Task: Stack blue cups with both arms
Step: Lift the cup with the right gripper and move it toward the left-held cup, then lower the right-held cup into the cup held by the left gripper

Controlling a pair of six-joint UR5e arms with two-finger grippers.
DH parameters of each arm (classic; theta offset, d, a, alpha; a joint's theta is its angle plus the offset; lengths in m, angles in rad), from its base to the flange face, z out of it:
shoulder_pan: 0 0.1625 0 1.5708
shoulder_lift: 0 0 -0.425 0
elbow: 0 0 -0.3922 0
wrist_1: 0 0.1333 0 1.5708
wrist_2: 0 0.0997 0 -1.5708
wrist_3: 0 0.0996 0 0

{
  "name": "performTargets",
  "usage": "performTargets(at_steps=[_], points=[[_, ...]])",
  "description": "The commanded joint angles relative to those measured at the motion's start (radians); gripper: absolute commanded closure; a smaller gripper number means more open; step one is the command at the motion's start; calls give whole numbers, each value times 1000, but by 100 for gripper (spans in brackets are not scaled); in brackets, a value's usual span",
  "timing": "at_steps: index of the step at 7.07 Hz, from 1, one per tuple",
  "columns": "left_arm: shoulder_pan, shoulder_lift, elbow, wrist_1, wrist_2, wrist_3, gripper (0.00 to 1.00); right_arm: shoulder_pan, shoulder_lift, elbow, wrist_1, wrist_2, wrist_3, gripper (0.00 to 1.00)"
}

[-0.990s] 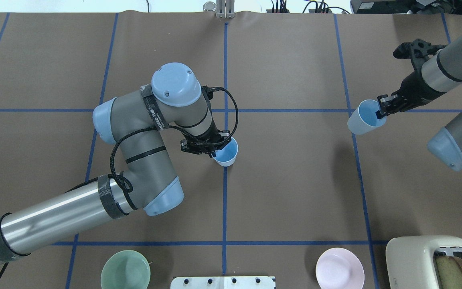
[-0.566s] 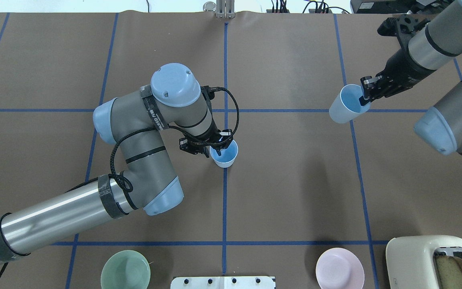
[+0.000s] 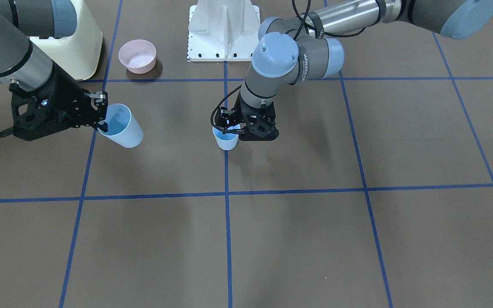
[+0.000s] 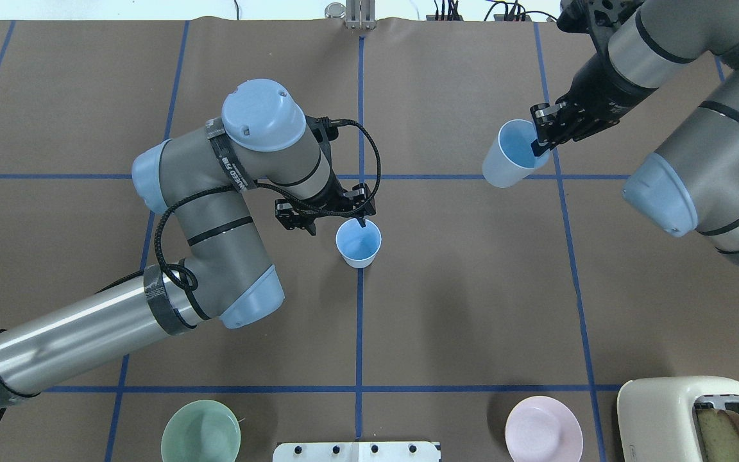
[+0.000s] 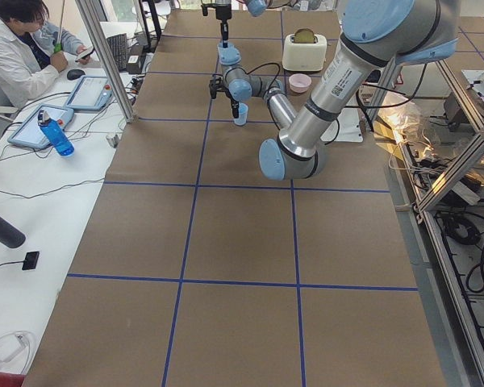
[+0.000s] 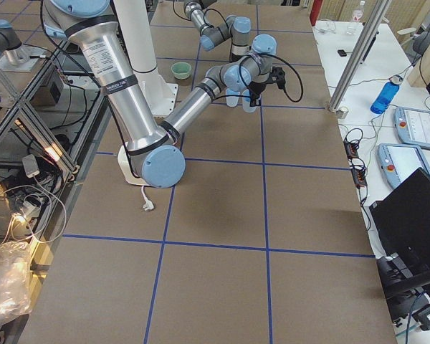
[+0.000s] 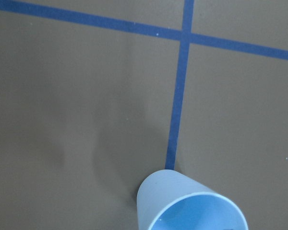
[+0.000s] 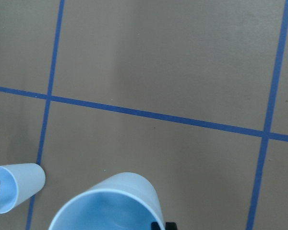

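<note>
One blue cup (image 4: 358,242) stands upright on the table's centre line; it also shows in the front view (image 3: 226,141) and the left wrist view (image 7: 189,206). My left gripper (image 4: 351,221) hovers at its far rim, open, with one fingertip (image 4: 362,222) over the rim. My right gripper (image 4: 539,138) is shut on the rim of the second blue cup (image 4: 509,155) and holds it tilted in the air, to the right of the first. The held cup also shows in the front view (image 3: 122,126) and the right wrist view (image 8: 110,206).
A green bowl (image 4: 201,431) and a pink bowl (image 4: 543,428) sit at the near edge beside the white pedestal (image 4: 356,451). A cream toaster (image 4: 696,417) stands at the near right corner. An operator (image 5: 24,48) sits beyond the table's far side.
My left gripper has let go of the centre cup and drawn back to its rim; the cup stayed put. My right arm has carried its cup leftward and toward the far edge.
</note>
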Motion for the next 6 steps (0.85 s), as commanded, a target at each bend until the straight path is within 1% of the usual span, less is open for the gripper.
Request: performTargets(at_steps=[1,2,3,4,5,6], points=[[-113,76,-61,7,-120,126,7,-67,75,-9,-12,-13,47,100],[-168,115,-64,9,-163,191,6,-125,126,-23,-12,-58,126,100],[-208,147,-67,9,-172,255,5,-172,204,-75,-12,-109,189,100],[-259,190,-69,9,-203,350,5,-205,239,-112,-12,-140,222,100],[-311,228,-67,9,-237,445,5,-250,249,-120,-12,-195,240,100],[-337,259,-63,9,-238,528,5,-275,293,-162,-12,-214,262,100]])
